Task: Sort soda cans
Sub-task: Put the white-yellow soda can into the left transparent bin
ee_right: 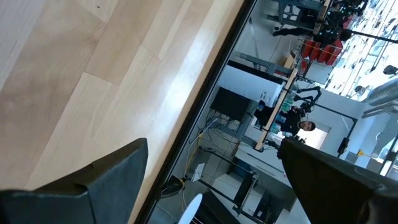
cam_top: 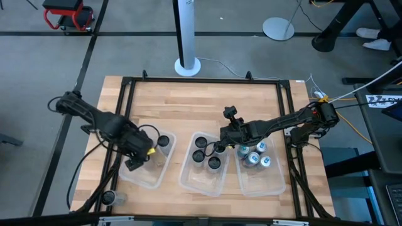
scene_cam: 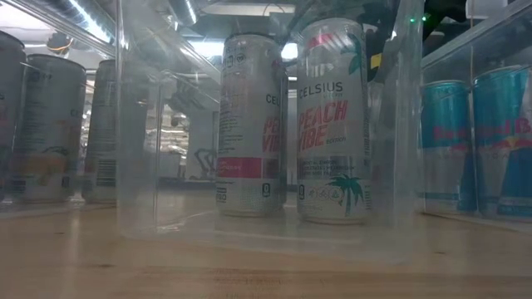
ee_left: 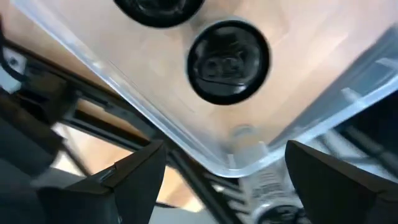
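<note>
Dark-topped soda cans sit beside the right gripper (jaws apart).

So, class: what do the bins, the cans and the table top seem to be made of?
Bins: clear glossy plastic, since the table shows through their walls. Cans: probably thin metal with printed sides, judging by the sheen. Table top: pale wood strips with visible grain, apparently sealed smooth.

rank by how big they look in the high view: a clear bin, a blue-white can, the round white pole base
1. Clear bin, largest by far.
2. Round white pole base.
3. Blue-white can, smallest.
Seen from above on different levels, but the order looks safe.
</note>
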Robot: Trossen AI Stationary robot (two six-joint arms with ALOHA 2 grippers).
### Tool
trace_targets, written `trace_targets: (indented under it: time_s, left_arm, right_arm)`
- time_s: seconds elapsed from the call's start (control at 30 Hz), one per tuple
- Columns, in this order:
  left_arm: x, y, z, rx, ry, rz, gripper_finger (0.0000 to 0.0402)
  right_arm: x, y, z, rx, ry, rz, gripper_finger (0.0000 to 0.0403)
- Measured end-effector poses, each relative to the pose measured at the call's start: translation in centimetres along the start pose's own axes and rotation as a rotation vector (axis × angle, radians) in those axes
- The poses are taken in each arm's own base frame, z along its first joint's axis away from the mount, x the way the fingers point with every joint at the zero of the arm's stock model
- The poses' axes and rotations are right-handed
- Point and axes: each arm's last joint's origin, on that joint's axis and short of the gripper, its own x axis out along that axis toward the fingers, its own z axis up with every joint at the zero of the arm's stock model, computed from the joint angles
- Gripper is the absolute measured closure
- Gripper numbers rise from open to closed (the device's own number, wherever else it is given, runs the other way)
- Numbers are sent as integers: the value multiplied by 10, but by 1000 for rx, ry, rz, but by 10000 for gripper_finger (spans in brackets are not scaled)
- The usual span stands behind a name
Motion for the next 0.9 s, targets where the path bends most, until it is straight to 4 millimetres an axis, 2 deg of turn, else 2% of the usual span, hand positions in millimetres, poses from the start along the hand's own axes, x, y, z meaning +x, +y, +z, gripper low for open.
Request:
trace_targets:
  time_s: [0.2, 0.4, 0.53, 0.7, 0.9]
  left_arm:
    - [-2, -11, -19, -128, -13, -112, 86]
    - [7, -27, -47, -219, 108, -115, 86]
    - [10, -30, -65, -275, 118, -92, 86]
    - [13, -31, -75, -200, -7, -84, 86]
    - [13, -30, -73, -64, -139, -77, 86]
  right_arm:
    - [0, 0, 0, 0, 0, 0, 39]
    - [0, 0, 0, 4, 0, 1, 39]
    - [0, 0, 0, 3, 0, 0, 39]
    - [0, 0, 0, -5, -1, -2, 39]
    - [0, -1, 0, -8, -3, -4, 39]
